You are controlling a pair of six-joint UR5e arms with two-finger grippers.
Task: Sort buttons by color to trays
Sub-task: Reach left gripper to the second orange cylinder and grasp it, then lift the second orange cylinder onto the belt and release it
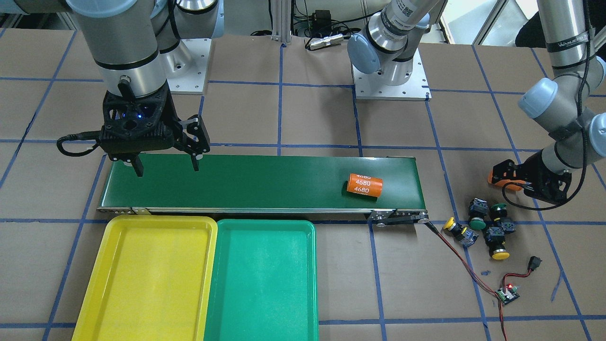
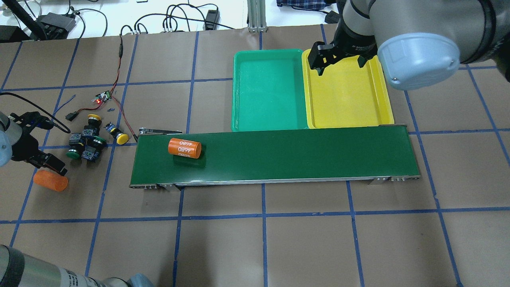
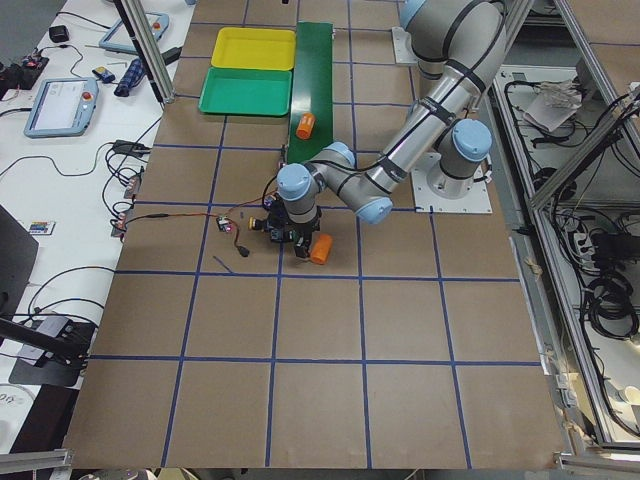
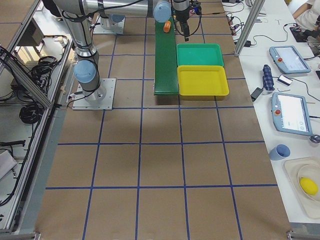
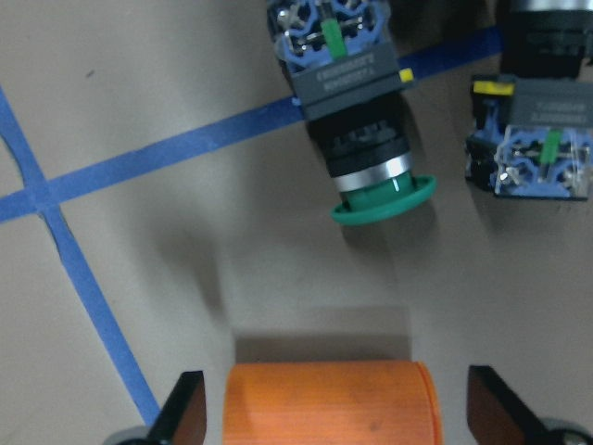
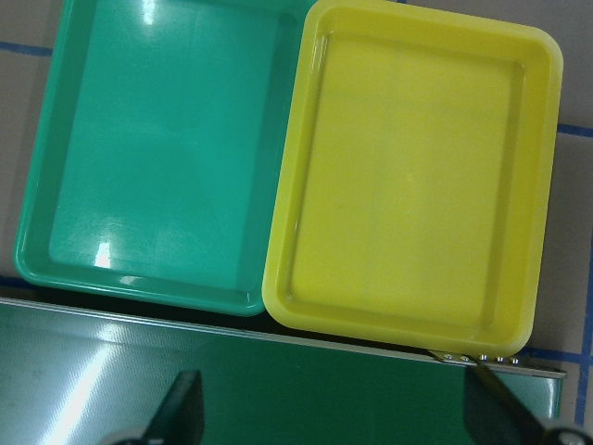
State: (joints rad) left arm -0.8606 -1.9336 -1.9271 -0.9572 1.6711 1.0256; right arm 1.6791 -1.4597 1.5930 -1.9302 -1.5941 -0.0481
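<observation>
Four buttons lie in a cluster on the paper past the conveyor's end: two yellow-capped and two green-capped. My left gripper is open beside them and straddles an orange cylinder without touching it. A green button lies just ahead of the cylinder. My right gripper is open and empty above the conveyor's other end. The yellow tray and the green tray lie side by side next to the belt, both empty.
A long dark-green conveyor belt carries a second orange cylinder marked 4680 near the buttons' end. A small controller board with red and black wires lies beyond the buttons. Blue tape lines grid the brown table cover.
</observation>
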